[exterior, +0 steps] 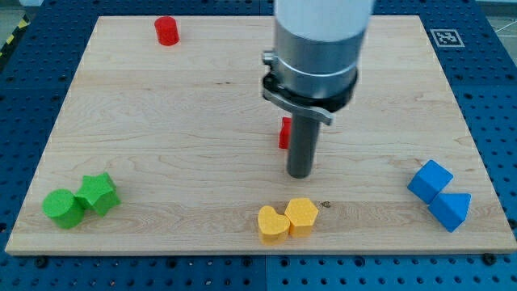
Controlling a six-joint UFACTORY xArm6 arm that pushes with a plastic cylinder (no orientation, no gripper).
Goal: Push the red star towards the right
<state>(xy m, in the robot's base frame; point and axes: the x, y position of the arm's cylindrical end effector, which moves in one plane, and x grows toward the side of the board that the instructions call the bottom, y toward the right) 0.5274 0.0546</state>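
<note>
Nearest the view's bottom, a yellow heart-shaped block and a yellow hexagonal block sit touching on the pale wooden desk. At the lower left a green cylinder touches a green angular block; at the lower right a blue cube touches a blue triangular block. The rod serving as end effector has no jaws, so it grips nothing; the tip rests near the desk's middle. The red star is mostly hidden behind the rod, only a sliver showing at the rod's left side, touching it or just beside it. Farthest off, a red cylinder stands near the top left.

The risk, as a judgement: the tip appears to stand on the star's right or in front of it, so a straight push rightward would miss. An off-centre contact could also spin the star or send it down toward the yellow pair.
</note>
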